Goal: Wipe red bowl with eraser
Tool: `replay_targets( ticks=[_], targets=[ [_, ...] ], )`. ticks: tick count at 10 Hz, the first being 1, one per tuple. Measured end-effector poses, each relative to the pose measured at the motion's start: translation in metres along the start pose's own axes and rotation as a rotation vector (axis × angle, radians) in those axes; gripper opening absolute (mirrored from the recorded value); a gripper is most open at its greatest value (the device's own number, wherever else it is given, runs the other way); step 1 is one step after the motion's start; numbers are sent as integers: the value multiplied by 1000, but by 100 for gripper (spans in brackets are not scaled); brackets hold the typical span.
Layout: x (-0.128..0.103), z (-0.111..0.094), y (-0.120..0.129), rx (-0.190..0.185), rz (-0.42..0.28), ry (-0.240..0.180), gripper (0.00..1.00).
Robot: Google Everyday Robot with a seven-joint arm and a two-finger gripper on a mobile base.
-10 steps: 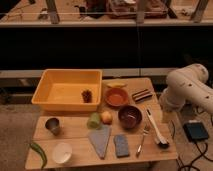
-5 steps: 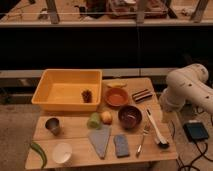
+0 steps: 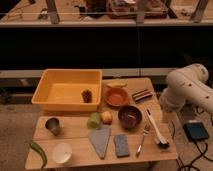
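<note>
Right of table [image 3: 75, 129], jaws apparently hanging

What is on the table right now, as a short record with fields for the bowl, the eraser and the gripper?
red bowl: upright, at the table's back, right of the yellow tub
eraser: flat on the table, right of the red bowl, apart from it
gripper: at the table's right edge, not on the eraser
wiping: not yet begun

A light wooden table [image 3: 75, 131] stands on a speckled floor [image 3: 15, 122] before a dark wall [image 3: 100, 47], under dim warm light.
</note>
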Motion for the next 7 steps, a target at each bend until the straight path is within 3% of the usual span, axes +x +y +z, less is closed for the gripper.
replay_targets(
  ticks=[3, 5, 7],
  targets=[
    [-1, 1, -1, 3, -2, 0, 65],
    [-9, 9, -18, 44, -23, 4, 65],
    [-16, 23, -53, 100, -35, 12, 65]
  ],
)
